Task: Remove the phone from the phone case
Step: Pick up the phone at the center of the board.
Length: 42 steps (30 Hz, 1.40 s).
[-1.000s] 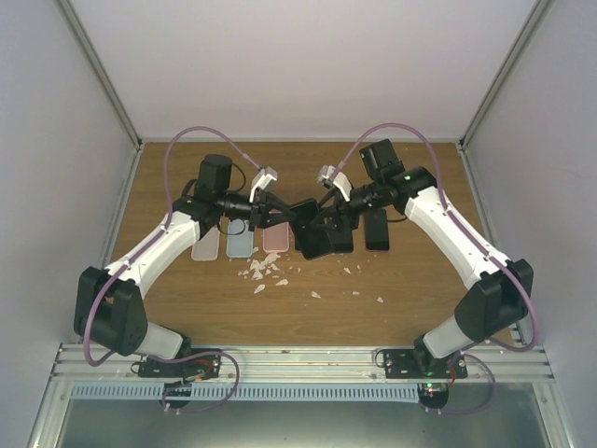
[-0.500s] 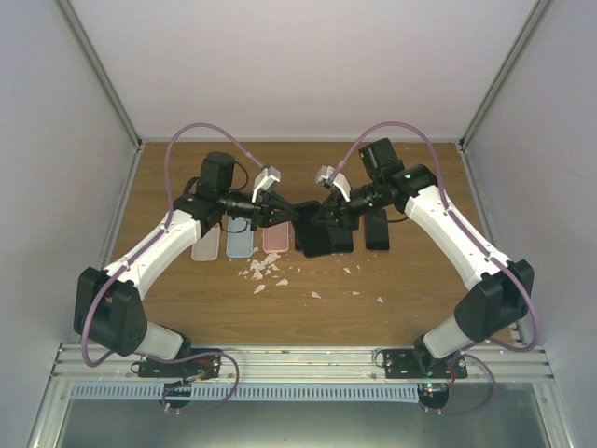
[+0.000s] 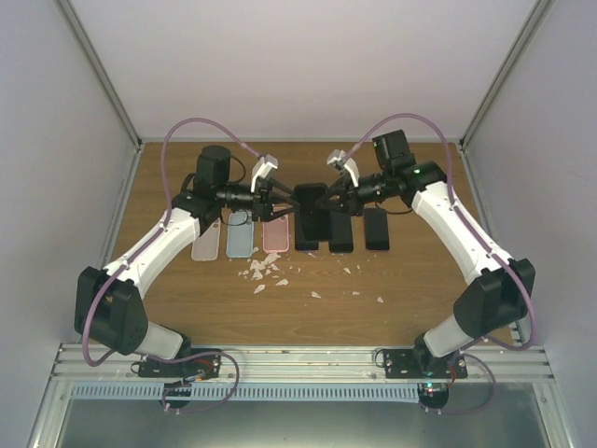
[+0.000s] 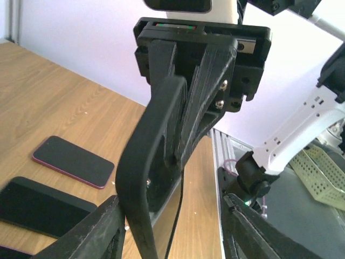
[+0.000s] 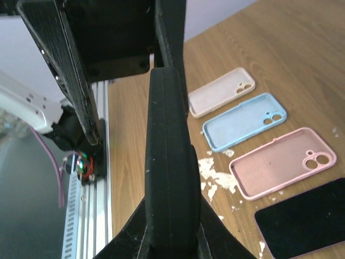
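A black phone case (image 5: pixel 167 151) is held edge-on above the table (image 3: pixel 410 280), clamped by the right end effector (image 5: pixel 170 237). The left end effector (image 4: pixel 172 232) is spread open around it.

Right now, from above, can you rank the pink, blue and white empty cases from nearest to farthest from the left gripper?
1. Pink case, right beside the left gripper, on its near side.
2. Blue case, the next one to the left.
3. White case, leftmost in the row.
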{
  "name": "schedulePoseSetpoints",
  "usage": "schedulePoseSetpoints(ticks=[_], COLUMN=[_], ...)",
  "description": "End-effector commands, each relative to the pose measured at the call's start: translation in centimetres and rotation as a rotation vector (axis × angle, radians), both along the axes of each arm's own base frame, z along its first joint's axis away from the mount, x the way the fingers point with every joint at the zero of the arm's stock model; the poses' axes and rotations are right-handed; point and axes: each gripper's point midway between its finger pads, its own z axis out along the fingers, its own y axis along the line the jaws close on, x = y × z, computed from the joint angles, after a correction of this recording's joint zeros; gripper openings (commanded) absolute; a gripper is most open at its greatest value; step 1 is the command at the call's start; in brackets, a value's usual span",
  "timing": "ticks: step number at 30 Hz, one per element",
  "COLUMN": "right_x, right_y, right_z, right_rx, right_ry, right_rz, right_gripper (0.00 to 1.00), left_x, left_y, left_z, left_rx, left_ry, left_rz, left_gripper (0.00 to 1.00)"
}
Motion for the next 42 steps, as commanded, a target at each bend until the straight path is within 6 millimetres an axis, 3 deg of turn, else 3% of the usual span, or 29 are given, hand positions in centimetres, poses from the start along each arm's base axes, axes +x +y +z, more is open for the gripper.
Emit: schedulePoseSetpoints(ticks=[1, 7, 13, 22, 42], right_x=[2.7, 3.6, 3.0, 2.5, 1.5], right_y=[-1.5, -3.4, -3.6, -3.5, -3.4], right_z=[6.0, 9.0, 10.6, 10.7, 10.8], right_rx=[0.202, 0.347, 0.413, 0.437, 0.444], right_ry=[-0.055, 0.013, 0.059, 0.100, 0.105], right_rz=[-0.051, -0.058, -0.029, -0.009, 0.018], right_gripper=[0.00, 0.01, 0.01, 0.01, 0.01], left_x=[0.8, 0.6, 0.4, -0.7, 0.2], left_y=[0.7, 1.0, 1.0, 0.4, -0.6], left_z=[1.7, 1.1, 1.1, 0.6, 0.5], left_rx=[-0.051, -0.056, -0.071, -0.077, -0.076], left_ry=[-0.011, 0.009, 0.012, 0.029, 0.065], left_rz=[0.026, 0.043, 0.043, 0.010, 0.024], left_gripper=[0.50, 0.50, 0.49, 0.45, 0.45])
